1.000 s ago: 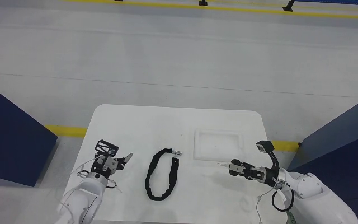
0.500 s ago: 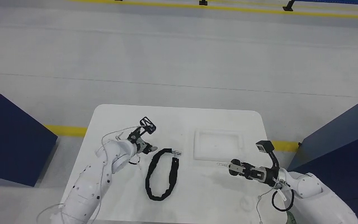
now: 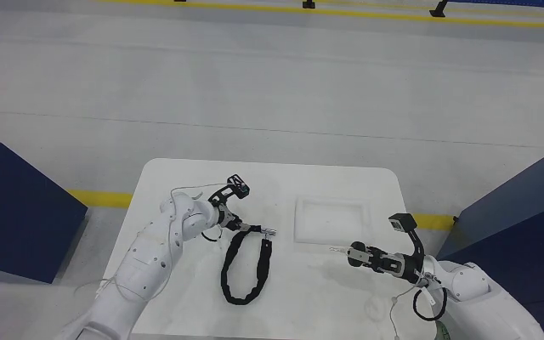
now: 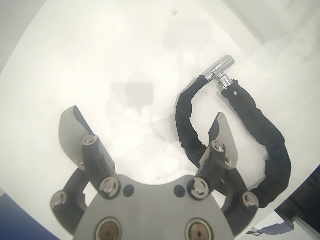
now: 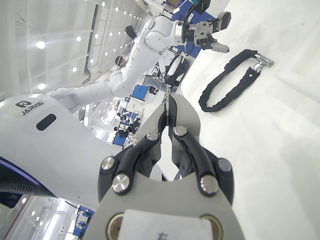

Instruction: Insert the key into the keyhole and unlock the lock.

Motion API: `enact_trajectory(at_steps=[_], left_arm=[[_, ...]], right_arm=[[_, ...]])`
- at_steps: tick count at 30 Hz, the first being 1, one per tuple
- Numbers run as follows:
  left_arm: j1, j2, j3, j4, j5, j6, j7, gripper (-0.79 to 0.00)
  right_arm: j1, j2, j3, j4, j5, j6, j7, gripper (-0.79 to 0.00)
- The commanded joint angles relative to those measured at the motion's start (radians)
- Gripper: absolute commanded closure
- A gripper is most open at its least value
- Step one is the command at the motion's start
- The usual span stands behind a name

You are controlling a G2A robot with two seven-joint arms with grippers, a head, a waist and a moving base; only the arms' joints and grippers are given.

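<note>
lock [image 4: 252,107] lies beside tray [image 3: 331,221] (right gripper [image 5: 168,102] pinches the key [image 5: 166,91]).

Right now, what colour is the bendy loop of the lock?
Black sleeve, with a shiny silver lock end; clearest in the left wrist view.

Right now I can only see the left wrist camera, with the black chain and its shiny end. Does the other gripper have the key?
Observer: Yes. The right wrist view shows the right gripper shut on the key, a thin metal blade sticking out past the fingertips.
Operator: Is it close to the lock?
Observer: No. In the top view it is well off to the side of the chain lock, near a shallow white tray.
Operator: Which way does the shiny end point?
Observer: From the right wrist view, the end face of the silver cylinder seems turned toward that gripper.
</note>
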Motion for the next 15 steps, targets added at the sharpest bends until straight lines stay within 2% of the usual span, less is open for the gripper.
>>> enact_trajectory(at_steps=[1, 11, 15], left_arm=[[0.0, 0.0, 0.0, 0.0, 0.0, 0.0, 0.0, -0.785], [0.002, 0.0, 0.002, -0.002, 0.002, -0.002, 0.002, -0.785], [-0.014, -0.006, 0.038, 0.008, 0.038, -0.069, 0.0, -0.785]], right_arm=[[0.0, 0.0, 0.0, 0.0, 0.0, 0.0, 0.0, 0.0], [0.0, 0.0, 0.0, 0.0, 0.0, 0.0, 0.0, 0.0], [0.0, 0.0, 0.0, 0.0, 0.0, 0.0, 0.0, 0.0]])
